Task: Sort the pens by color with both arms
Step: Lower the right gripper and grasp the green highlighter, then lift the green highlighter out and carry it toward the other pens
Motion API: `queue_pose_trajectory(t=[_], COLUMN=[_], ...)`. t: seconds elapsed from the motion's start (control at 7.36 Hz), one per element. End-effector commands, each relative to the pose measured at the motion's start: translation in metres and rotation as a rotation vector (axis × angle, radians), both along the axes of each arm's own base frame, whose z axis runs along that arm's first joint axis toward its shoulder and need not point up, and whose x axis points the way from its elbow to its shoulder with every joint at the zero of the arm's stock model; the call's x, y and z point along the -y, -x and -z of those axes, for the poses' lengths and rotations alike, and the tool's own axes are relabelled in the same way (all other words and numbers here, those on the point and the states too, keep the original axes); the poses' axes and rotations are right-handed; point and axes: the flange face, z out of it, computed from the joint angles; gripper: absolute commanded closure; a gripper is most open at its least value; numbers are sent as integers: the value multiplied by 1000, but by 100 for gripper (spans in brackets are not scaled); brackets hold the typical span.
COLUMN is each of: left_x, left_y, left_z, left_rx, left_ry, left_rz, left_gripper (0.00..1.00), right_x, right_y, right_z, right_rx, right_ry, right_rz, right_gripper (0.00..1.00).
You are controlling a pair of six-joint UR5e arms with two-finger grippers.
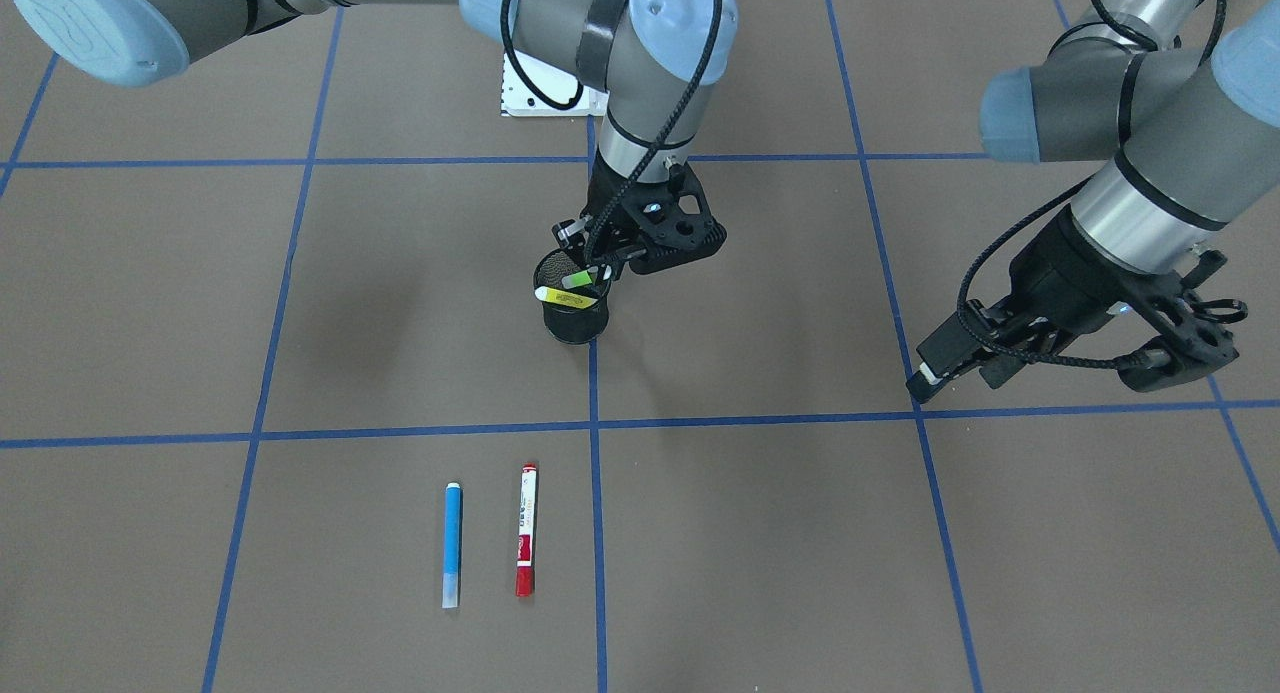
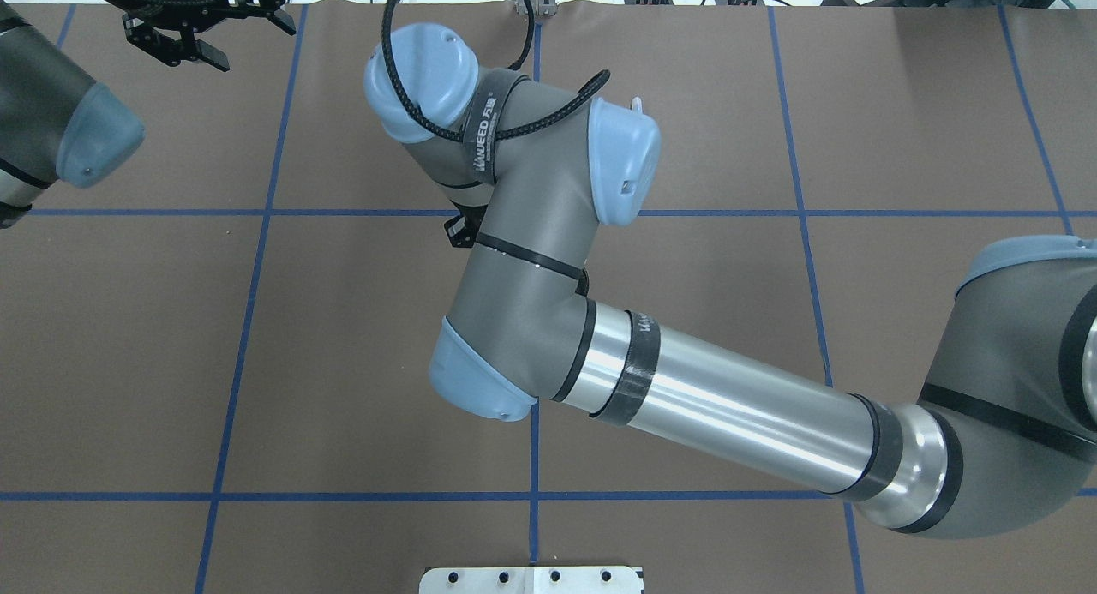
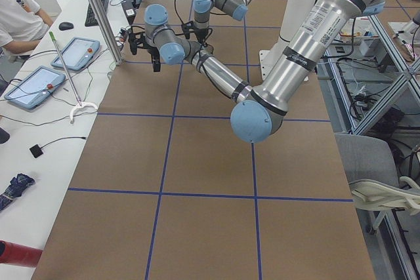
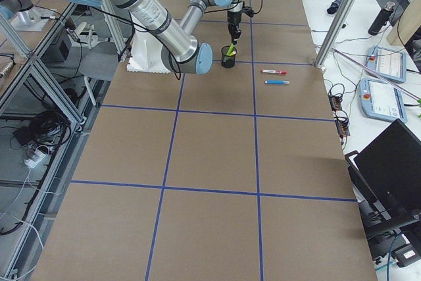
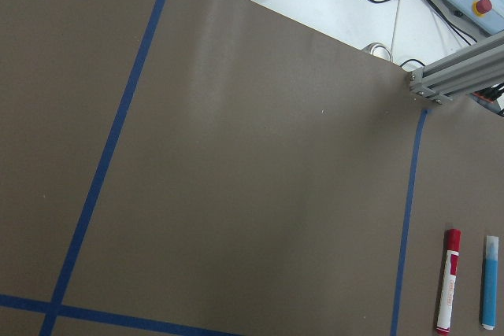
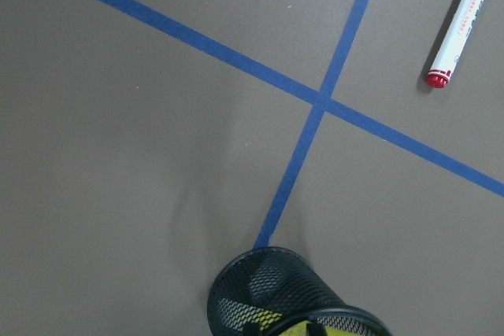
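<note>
Four pens in all, one of each colour. The slim green marker pen [image 1: 580, 277] and the yellow marker pen [image 1: 562, 295] leaned in the single black wire-mesh cup [image 1: 575, 323]. The blue marker pen [image 1: 452, 543] and the red-and-white labelled marker pen [image 1: 526, 529] lay side by side, apart, on the brown taped table [image 1: 300, 303].

I judged them light, stiff and smooth-barrelled, likely to roll or slip. Lying ones are best pinched mid-barrel, cupped ones by the exposed end.

My right gripper [image 1: 600, 265] sat at the green pen's top; whether it was clamped I could not tell. My left gripper [image 2: 188, 56] hung spread and empty, well away.
</note>
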Motion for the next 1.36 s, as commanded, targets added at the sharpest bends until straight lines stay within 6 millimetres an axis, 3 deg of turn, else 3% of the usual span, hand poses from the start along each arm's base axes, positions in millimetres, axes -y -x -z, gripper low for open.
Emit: queue_pose_trajectory(t=[0.0,0.14,0.27,0.41,0.54,0.68,0.82,0.95,1.22], left_x=[1,1,1,-2,-3,-4,-7,-12,-21], left_y=[0,-1,0,1,1,2,3,6,11], left_z=[-2,-3,-6,-16,-15,-16,-13,-11,-16], left_rx=[1,2,4,9,8,7,4,1,0], left_ry=[2,1,4,12,11,13,6,2,1], left_rz=[1,-1,-1,-2,-2,-1,-1,0,0], left_gripper=[1,1,1,1,1,1,1,1,1], right_x=[0,0,9,23,48,72,90,121,142], right_y=[-86,-106,-105,-102,-85,-79,-57,-28,20], right_z=[44,49,29,-13,-38,-44,-45,-28,-49], right_rx=[108,176,318,432,450,483,463,453,360], right_ry=[-107,-185,-231,-302,-374,-502,-519,-544,-552], right_rz=[-100,-143,-282,-419,-506,-674,-738,-847,-855], right_gripper=[100,100,100,100,100,100,100,100,100])
